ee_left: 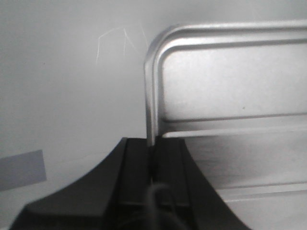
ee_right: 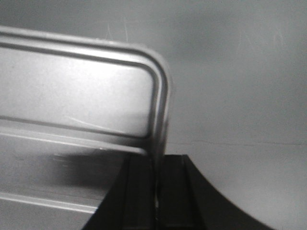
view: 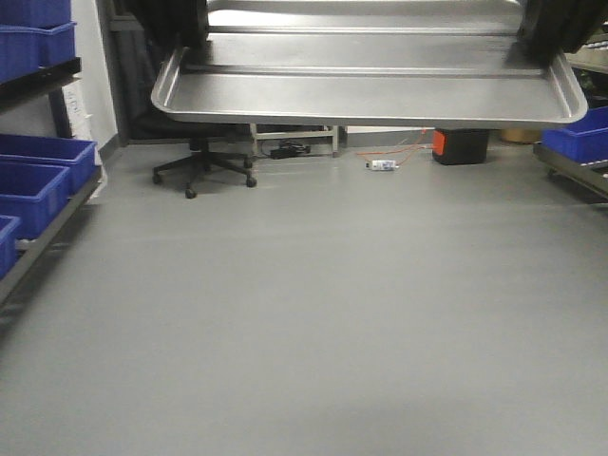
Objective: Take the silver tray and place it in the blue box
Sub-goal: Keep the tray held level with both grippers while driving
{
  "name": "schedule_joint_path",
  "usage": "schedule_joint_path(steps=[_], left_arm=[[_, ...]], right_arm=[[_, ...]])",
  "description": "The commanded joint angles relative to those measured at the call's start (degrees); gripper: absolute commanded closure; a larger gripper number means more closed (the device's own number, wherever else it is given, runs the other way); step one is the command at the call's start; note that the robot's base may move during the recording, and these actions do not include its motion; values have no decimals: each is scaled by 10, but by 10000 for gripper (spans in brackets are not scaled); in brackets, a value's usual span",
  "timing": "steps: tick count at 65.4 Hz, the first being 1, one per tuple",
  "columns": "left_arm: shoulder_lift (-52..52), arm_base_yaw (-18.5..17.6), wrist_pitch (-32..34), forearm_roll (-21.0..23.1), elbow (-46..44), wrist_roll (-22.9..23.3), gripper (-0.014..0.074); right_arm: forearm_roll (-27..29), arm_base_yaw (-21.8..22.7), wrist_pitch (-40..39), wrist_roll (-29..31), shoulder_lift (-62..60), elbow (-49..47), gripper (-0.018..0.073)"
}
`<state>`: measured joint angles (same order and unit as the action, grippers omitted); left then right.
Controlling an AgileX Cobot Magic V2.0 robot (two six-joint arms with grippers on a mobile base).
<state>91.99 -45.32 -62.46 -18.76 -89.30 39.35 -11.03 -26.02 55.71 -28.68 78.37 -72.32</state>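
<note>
No writing, brand, number or sign can be read in any view. The small white object [view: 383, 165] on the floor at about one o'clock shows bluish marks, perhaps a label, too small to make out. The grey patch [ee_left: 21, 168] at eight o'clock in the left wrist view looks plain.

My left gripper [ee_left: 154, 146] and right gripper [ee_right: 157, 160] were matte black, each with two flat, straight fingers [ee_left: 139, 163] rising from a broad base with curved, flaring shoulders, and a thin dark cable loop [ee_left: 160, 194] lay at the left one's root.
</note>
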Motion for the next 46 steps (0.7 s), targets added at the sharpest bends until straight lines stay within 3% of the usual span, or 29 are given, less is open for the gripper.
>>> schedule_joint_path(steps=[1,46], left_arm=[[-25,-5,13,-14,-19,-9,701],[-25,-5,13,-14,-19,-9,701]], right_arm=[[-16,0,-36,6,-20,-23,501],[-16,0,-34,6,-20,-23,501]])
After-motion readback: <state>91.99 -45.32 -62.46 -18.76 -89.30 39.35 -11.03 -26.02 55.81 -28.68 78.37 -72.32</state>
